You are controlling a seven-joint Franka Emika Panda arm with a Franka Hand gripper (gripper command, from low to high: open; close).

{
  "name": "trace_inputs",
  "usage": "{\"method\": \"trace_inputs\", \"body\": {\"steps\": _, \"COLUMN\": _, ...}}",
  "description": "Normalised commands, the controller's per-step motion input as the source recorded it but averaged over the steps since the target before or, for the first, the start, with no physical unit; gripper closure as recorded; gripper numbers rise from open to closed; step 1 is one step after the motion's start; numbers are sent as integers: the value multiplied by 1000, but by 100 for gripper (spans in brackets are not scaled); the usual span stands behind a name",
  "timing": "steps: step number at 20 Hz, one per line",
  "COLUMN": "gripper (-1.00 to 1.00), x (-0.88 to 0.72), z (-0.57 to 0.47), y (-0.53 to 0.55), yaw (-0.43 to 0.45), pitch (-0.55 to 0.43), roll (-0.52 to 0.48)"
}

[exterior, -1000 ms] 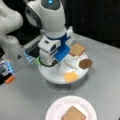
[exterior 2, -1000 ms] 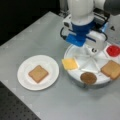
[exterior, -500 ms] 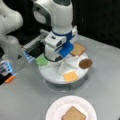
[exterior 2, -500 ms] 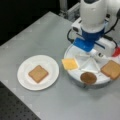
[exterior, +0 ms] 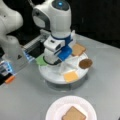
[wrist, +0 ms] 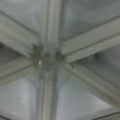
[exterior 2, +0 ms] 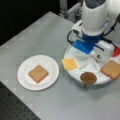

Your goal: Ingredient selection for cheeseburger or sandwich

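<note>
The ingredients lie in a round white divided tray (exterior: 53, 77): a yellow cheese square (exterior: 70, 75), a dark-brown patty (exterior: 85, 63), a toast slice (exterior: 78, 49) and green lettuce (exterior: 41, 60). In both front views my gripper (exterior: 54, 60) hangs low over the tray's middle, its fingertips hidden by the hand. The wrist view looks straight down on the tray's divider hub (wrist: 47, 60), and no fingers show there. One toast slice (exterior 2: 38, 73) lies alone on the white plate (exterior 2: 25, 80). From the opposite side I see the cheese (exterior 2: 69, 63), patty (exterior 2: 88, 77) and tray toast (exterior 2: 112, 69).
A second white robot base (exterior: 11, 42) stands at a front view's left, with an orange-tipped part (exterior: 10, 79) by it. A red piece (exterior 2: 116, 51) shows at a front view's right edge. Grey tabletop (exterior 2: 45, 35) surrounds plate and tray.
The arm has shifted sideways over the tray, from near the lettuce side toward the tray's centre. The ingredients and the plate's toast have not moved.
</note>
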Motion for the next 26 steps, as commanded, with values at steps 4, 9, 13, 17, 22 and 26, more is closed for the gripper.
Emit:
{"method": "trace_inputs", "body": {"steps": 4, "gripper": -100, "x": -44, "z": -129, "y": 130, "yaw": 38, "pitch": -88, "roll": -112}}
{"method": "trace_inputs", "body": {"steps": 9, "gripper": -100, "x": -43, "z": -106, "y": 97, "yaw": 17, "pitch": -97, "roll": -102}}
{"method": "trace_inputs", "body": {"steps": 13, "gripper": -100, "x": -43, "z": -123, "y": 45, "yaw": -11, "pitch": -110, "roll": -101}}
{"method": "trace_inputs", "body": {"steps": 17, "gripper": -100, "x": -45, "z": -123, "y": 14, "yaw": -9, "pitch": -109, "roll": -106}}
{"method": "trace_inputs", "body": {"steps": 22, "gripper": -100, "x": -61, "z": -93, "y": -12, "yaw": -11, "pitch": -102, "roll": -117}}
{"method": "trace_inputs", "body": {"steps": 26, "gripper": -100, "x": -70, "z": -92, "y": -3, "yaw": -9, "pitch": -109, "roll": -123}}
